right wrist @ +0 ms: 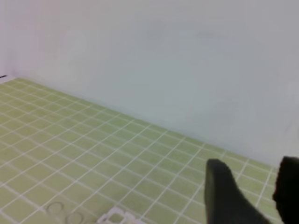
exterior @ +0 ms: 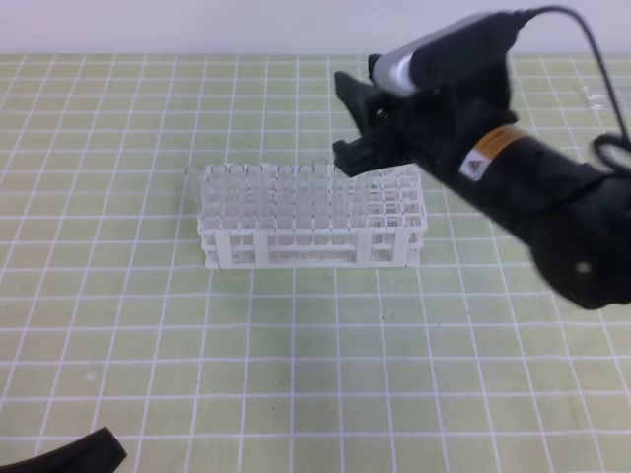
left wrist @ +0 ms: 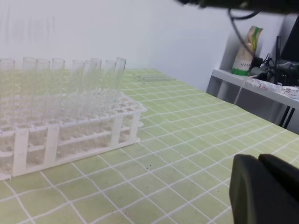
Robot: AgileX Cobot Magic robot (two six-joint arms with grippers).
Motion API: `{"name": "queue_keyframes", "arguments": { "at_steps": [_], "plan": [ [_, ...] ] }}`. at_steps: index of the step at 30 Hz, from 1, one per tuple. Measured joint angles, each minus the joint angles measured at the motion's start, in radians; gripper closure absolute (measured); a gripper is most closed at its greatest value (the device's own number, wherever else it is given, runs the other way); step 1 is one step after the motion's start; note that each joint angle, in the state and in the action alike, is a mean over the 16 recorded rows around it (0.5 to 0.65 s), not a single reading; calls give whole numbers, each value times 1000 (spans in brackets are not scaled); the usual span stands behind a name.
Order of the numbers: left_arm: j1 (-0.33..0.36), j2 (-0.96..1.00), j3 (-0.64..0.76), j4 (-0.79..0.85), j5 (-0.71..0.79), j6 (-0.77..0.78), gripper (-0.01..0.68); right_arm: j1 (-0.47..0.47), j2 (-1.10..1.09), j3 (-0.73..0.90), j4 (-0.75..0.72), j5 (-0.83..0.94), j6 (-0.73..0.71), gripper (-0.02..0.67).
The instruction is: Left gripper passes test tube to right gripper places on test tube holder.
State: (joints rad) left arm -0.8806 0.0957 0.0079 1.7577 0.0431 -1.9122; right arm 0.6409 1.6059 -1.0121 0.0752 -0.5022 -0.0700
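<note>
Right claw (exterior: 353, 123) hangs above the right rear part of the test tube holder (exterior: 312, 229), its arm coming in from the right edge of the high view and pitched down and to the left. Its two black fingers (right wrist: 224, 193) stand well apart in the right wrist view with nothing between them; the claw looks empty and open.

Left claw (left wrist: 261, 191) sits low near the table (exterior: 118, 315), only a black sliver at the bottom left of the high view. From its wrist view the jaws seem close together, but you cannot tell for certain whether they are closed, and no tube shows in them.

Test tube (left wrist: 120, 79): the row of clear tubes stands upright in the holder's front holes. You cannot tell which one is the task's tube; my reading is that the placing is done or nearly so, and the step in hand is letting go and clearing away.

To do it well:
- Lift the right claw straight up before moving sideways, so the fingers do not catch any tube rim.
- Keep the fingers spread until clear of the tube tops.
- Move slowly; the holder is light and could shift if a tube is nudged.
- Leave the left arm parked low.
</note>
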Motion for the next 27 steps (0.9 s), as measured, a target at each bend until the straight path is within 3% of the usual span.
{"name": "queue_keyframes", "arguments": {
  "at_steps": [7, 16, 27],
  "plan": [
    [0, 0, -1, -2, -1, 0, 672, 6, -268, 69, -22, 214, 6, 640],
    [0, 1, 1, 2, 1, 0, 672, 6, -572, 250, -16, 348, 53, 650],
    [0, 1, 4, 6, 6, 0, 672, 5, -747, 383, -13, 472, 83, 650]
  ]
}}
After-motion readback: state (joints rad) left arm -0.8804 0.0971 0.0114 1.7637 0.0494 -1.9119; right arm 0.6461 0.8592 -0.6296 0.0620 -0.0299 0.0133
